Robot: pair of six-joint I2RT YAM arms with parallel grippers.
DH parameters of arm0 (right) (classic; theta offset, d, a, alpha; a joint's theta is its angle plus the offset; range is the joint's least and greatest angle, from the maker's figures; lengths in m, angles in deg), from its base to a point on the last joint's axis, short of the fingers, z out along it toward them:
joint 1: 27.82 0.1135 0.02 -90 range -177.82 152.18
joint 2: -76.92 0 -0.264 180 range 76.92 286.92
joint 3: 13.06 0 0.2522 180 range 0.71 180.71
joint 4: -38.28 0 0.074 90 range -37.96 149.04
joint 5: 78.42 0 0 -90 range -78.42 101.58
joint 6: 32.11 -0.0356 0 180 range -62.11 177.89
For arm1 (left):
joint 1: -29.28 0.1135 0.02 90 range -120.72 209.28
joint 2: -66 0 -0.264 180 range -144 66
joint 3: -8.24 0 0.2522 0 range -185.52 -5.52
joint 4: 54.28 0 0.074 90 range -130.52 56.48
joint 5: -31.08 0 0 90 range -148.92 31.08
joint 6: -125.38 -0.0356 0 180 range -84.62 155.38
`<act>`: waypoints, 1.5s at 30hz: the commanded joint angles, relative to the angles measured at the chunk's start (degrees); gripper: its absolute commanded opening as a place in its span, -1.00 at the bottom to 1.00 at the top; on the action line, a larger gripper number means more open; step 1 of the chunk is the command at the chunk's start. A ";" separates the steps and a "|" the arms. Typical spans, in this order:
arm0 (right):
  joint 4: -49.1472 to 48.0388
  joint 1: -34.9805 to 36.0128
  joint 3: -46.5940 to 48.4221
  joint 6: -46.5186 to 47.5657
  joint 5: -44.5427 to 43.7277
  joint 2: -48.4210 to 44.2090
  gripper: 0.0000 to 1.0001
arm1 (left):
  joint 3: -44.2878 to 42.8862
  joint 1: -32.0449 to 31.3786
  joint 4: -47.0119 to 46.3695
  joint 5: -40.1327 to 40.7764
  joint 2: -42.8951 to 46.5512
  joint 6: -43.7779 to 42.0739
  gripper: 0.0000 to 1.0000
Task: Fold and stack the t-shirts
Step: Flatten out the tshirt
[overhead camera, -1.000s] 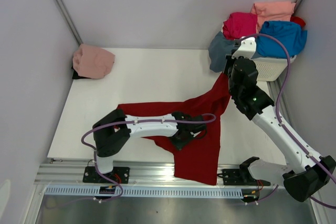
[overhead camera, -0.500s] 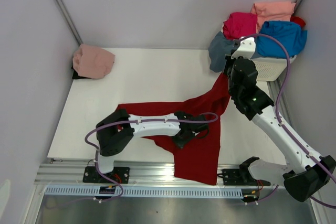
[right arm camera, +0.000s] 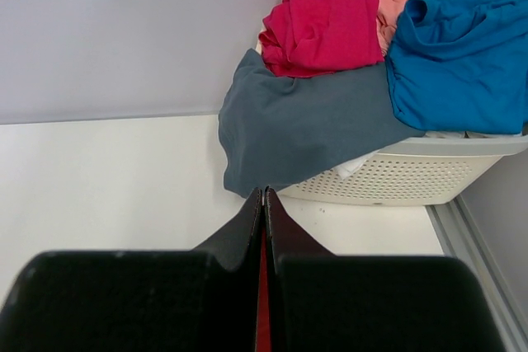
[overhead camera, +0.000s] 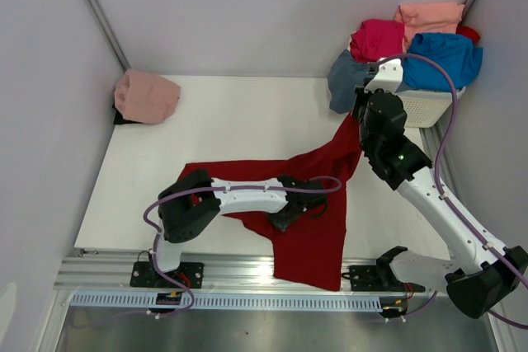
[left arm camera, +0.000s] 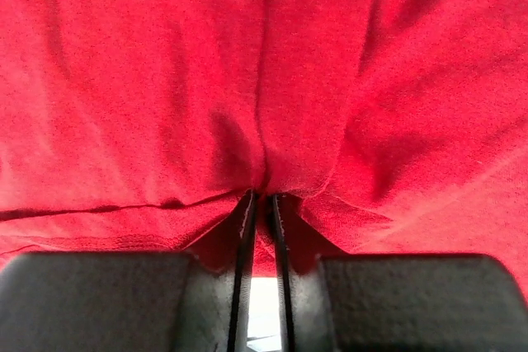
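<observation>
No readable text, labels, brands or numbers anywhere.

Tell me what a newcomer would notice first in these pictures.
The large dark red t-shirt draws the eye first: it sprawls across the middle of the white table and over its near edge, pinched by the left gripper near its middle and the right gripper at its far right end. Next comes the white basket at far right, heaped with colourful t-shirts.
</observation>
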 commanded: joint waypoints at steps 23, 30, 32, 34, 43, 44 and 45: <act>-4.24 0.53 1.43 5.13 -3.02 1.71 -1.00 | -0.30 5.01 13.96 24.67 26.98 1.04 -0.61; -4.33 -2.02 2.83 5.41 -2.06 2.16 -1.00 | 1.46 13.71 12.84 20.47 37.35 2.11 -0.74; -3.72 -1.85 3.62 5.05 -1.44 2.33 -1.00 | 4.53 14.16 9.08 15.83 38.24 1.14 -0.76; -3.62 -1.58 3.54 4.26 -1.09 2.60 -1.00 | 8.38 14.07 5.11 11.16 39.03 0.00 -0.67; -2.57 -0.53 2.39 2.77 -1.26 3.04 -1.00 | 18.34 8.89 -11.17 -8.29 33.51 -3.08 -0.42; -2.57 -0.53 2.39 2.68 -1.18 3.04 -1.00 | 18.08 8.53 -10.99 -8.11 30.80 -3.35 -0.40; -2.57 -0.44 2.31 2.59 -1.18 3.12 -1.00 | 17.73 8.27 -10.82 -7.41 29.64 -3.61 -0.38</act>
